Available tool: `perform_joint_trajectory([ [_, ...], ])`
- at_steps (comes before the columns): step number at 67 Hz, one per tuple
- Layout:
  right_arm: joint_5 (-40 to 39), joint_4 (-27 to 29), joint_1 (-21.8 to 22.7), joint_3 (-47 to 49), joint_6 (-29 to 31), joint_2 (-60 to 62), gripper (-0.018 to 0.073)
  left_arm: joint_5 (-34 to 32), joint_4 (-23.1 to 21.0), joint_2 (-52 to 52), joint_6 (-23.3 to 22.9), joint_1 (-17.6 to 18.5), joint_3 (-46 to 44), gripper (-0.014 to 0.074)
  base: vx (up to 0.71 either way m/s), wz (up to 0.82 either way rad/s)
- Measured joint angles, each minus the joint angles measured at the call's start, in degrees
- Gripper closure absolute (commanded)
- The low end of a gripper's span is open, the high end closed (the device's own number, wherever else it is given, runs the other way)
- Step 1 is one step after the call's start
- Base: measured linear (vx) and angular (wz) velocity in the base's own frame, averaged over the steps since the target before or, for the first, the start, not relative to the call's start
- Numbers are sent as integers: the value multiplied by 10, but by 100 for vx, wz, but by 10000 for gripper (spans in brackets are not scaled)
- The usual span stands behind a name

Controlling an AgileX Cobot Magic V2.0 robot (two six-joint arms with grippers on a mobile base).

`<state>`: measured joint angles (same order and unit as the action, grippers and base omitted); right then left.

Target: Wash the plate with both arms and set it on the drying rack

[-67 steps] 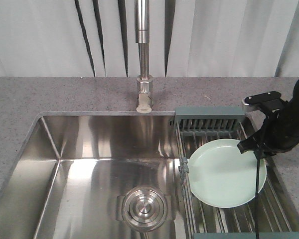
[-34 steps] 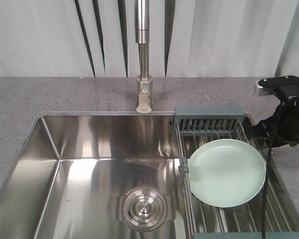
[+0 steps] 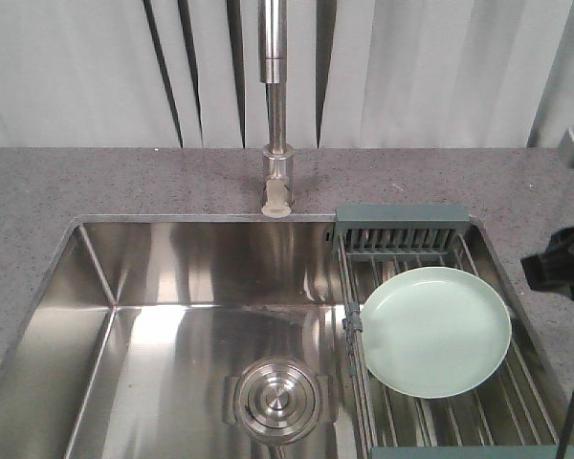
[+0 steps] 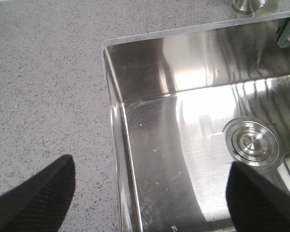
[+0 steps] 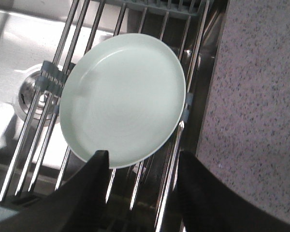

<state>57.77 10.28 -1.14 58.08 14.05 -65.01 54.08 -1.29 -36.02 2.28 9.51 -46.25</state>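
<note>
Speckled counter [image 3: 124,182], glossy round plate [image 3: 436,331]

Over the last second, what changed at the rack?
The right gripper let go of the plate and the arm backed off to the right, almost out of the front view. The plate settled flat on the drying rack. The sink and faucet are unchanged.

Pale mint-green plate [image 3: 435,331], round, glossy, low rim, lying face up, flat on wires of drying rack [image 3: 399,229]. Rack spans sink's right end; grey-green slotted bar at far end.
</note>
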Motion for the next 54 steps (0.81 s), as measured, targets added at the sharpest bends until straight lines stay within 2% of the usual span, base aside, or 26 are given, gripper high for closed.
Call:
perform_joint_trajectory([
  [24, 1, -20, 0, -155, -19, 205, 238, 0, 0, 0, 0, 0, 0, 11, 0, 0],
  [54, 18, -21, 0, -226, -37, 394, 238, 0, 0, 0, 0, 0, 0, 11, 0, 0],
])
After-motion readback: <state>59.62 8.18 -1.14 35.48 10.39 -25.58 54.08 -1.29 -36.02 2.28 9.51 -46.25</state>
